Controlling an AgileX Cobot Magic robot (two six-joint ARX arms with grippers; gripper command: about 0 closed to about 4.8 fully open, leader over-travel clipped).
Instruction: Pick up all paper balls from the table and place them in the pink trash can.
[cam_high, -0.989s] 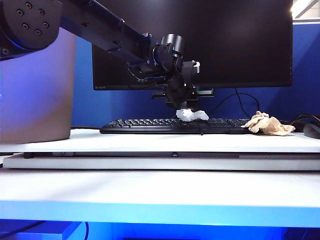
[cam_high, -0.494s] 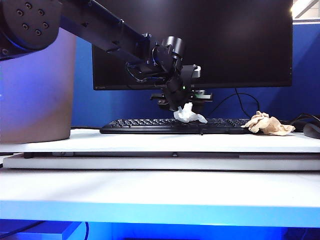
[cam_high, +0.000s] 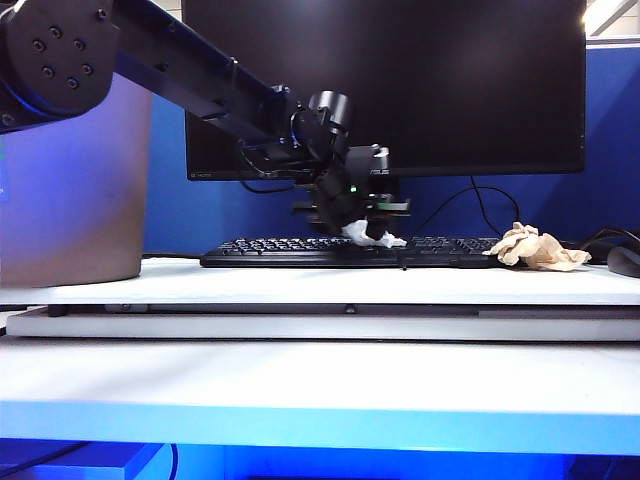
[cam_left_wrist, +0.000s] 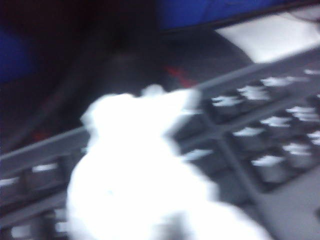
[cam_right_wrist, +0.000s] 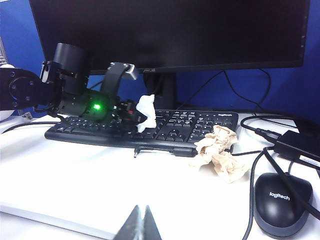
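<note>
A white paper ball (cam_high: 372, 236) (cam_right_wrist: 146, 112) hangs just over the black keyboard (cam_high: 270, 252) at the tip of my left gripper (cam_high: 356, 226) (cam_right_wrist: 134, 115), which is closing on it. In the left wrist view the same paper ball (cam_left_wrist: 135, 170) is a bright blur that hides the jaws. A tan paper ball (cam_high: 535, 248) (cam_right_wrist: 220, 152) lies on the table (cam_high: 300, 285) beside the keyboard's far end. The pink trash can (cam_high: 70, 180) stands at the left of the exterior view. My right gripper (cam_right_wrist: 140, 220) hovers low over the table's front, shut and empty.
A large dark monitor (cam_high: 400, 80) stands behind the keyboard. A black mouse (cam_right_wrist: 282, 202), a black box (cam_right_wrist: 300, 145) and cables lie to the right of the tan ball. A thin raised board edge (cam_high: 300, 322) runs along the table's front.
The left gripper has shifted a little toward the trash can side and sunk slightly. The white paper ball, which lay on the keyboard, has moved with it.
</note>
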